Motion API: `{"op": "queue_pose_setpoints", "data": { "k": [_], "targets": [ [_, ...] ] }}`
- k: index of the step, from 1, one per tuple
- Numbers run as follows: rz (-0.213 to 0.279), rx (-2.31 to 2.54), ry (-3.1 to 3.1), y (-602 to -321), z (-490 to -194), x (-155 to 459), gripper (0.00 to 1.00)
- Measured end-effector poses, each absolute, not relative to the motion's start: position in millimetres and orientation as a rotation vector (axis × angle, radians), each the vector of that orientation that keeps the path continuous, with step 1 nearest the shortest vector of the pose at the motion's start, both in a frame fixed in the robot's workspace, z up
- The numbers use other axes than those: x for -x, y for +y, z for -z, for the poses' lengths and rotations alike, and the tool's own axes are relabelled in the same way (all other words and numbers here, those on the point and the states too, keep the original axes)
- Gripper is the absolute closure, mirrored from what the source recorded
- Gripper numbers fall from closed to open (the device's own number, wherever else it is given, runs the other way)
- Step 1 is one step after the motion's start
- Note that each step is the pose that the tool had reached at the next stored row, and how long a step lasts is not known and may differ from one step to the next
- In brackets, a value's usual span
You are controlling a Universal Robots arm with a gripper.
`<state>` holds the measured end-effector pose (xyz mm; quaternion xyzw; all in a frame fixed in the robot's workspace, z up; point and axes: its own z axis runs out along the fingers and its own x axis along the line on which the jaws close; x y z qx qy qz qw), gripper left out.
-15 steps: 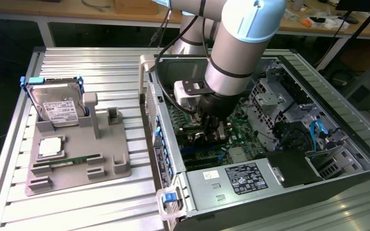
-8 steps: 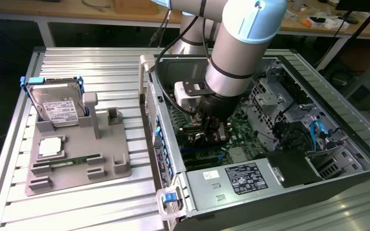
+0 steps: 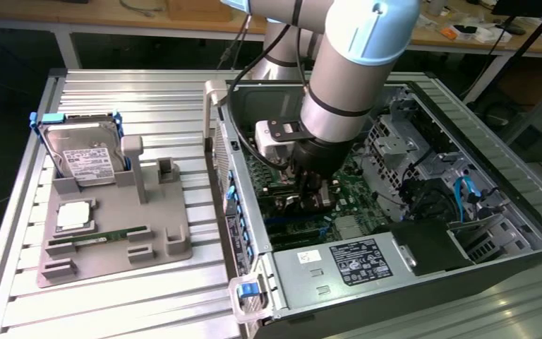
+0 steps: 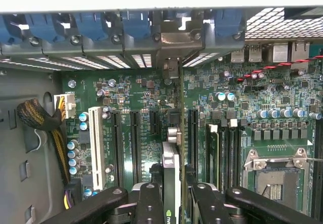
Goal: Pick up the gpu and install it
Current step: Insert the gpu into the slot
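My gripper (image 4: pixel 174 196) is down inside the open computer case (image 3: pixel 497 162), shut on the gpu (image 4: pixel 170 158). The card shows edge-on between the two black fingers (image 4: pixel 150 201), standing upright over the green motherboard (image 4: pixel 252 108). Its silver bracket end (image 4: pixel 171 67) reaches toward the row of rear slot covers (image 4: pixel 126 30). The card's lower edge lies along a long black expansion slot (image 4: pixel 192 138); whether it is seated there I cannot tell. In the exterior view the gripper (image 3: pixel 309 194) hangs under the arm's grey wrist, low over the motherboard (image 3: pixel 365 191).
Left of the case in the exterior view, a grey holder (image 3: pixel 158 244) carries a silver hard drive (image 3: pixel 82 159), a processor (image 3: pixel 73 214) and a green memory stick (image 3: pixel 97 236). The power supply (image 3: pixel 346 263) fills the case's near end. A braided cable bundle (image 4: pixel 40 120) and empty processor socket (image 4: pixel 275 176) flank the slots.
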<state>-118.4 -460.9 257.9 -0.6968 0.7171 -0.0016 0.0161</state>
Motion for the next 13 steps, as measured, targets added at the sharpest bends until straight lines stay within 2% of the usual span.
{"op": "queue_pose_setpoints", "data": {
  "k": [13],
  "targets": [
    [0.005, 2.167, 2.23, -460.9, -251.9, 118.5, 0.73]
  ]
}}
